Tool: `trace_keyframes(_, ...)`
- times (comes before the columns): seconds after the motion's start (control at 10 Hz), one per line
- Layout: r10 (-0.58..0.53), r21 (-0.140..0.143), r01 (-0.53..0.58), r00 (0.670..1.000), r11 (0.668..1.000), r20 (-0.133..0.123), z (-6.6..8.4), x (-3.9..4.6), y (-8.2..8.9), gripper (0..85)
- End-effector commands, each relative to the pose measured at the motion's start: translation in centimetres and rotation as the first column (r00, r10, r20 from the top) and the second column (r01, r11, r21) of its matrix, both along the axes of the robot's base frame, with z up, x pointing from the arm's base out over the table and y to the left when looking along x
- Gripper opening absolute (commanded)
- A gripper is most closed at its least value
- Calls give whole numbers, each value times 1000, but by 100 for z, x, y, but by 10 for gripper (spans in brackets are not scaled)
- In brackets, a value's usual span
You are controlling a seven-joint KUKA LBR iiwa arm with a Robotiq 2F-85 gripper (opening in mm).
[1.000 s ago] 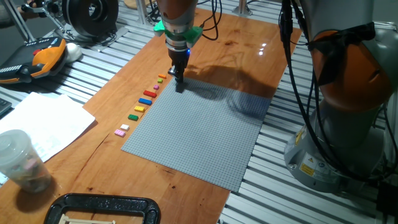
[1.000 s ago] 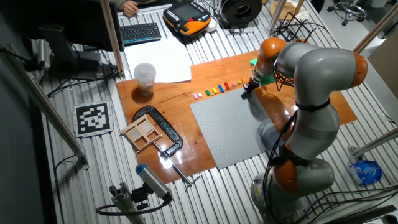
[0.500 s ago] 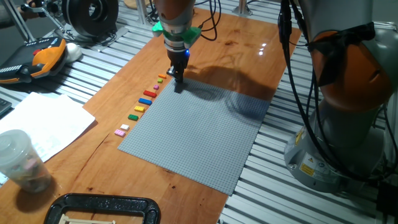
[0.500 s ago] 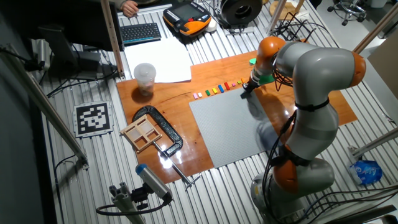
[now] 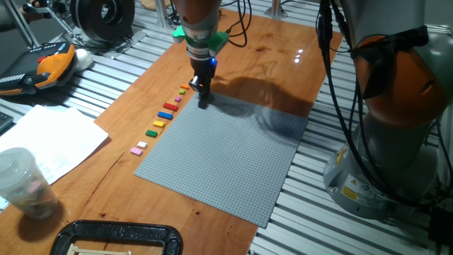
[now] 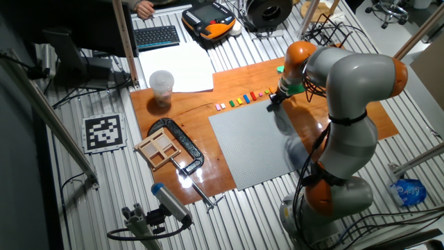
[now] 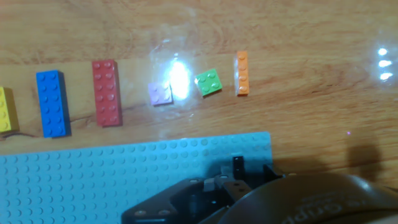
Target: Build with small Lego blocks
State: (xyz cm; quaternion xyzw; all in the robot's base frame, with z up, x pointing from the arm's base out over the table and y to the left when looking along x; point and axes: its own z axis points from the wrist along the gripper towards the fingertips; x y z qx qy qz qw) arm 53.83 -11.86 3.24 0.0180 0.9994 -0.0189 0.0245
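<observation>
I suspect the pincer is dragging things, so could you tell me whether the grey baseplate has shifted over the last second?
Yes. The grey baseplate has slid along the row of small Lego blocks, toward the black clamp's end of the table.

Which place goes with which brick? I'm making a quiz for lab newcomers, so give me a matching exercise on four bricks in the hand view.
Things:
1. orange brick
2. red brick
3. green brick
4. blue brick

Places in the hand view:
A. between the yellow brick and the red one
B. rightmost in the row
C. just left of the orange one, tilted
D. between the blue one and the lilac brick

Pairs: 1-B, 2-D, 3-C, 4-A
</observation>
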Motion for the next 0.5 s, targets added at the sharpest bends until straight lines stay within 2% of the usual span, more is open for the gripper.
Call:
trace_keyframes(0.0,-2,-2,2,1000,1000,1,26,3,15,340)
trace_keyframes(0.4,14,0,-14,1000,1000,-15,62,1,48,340)
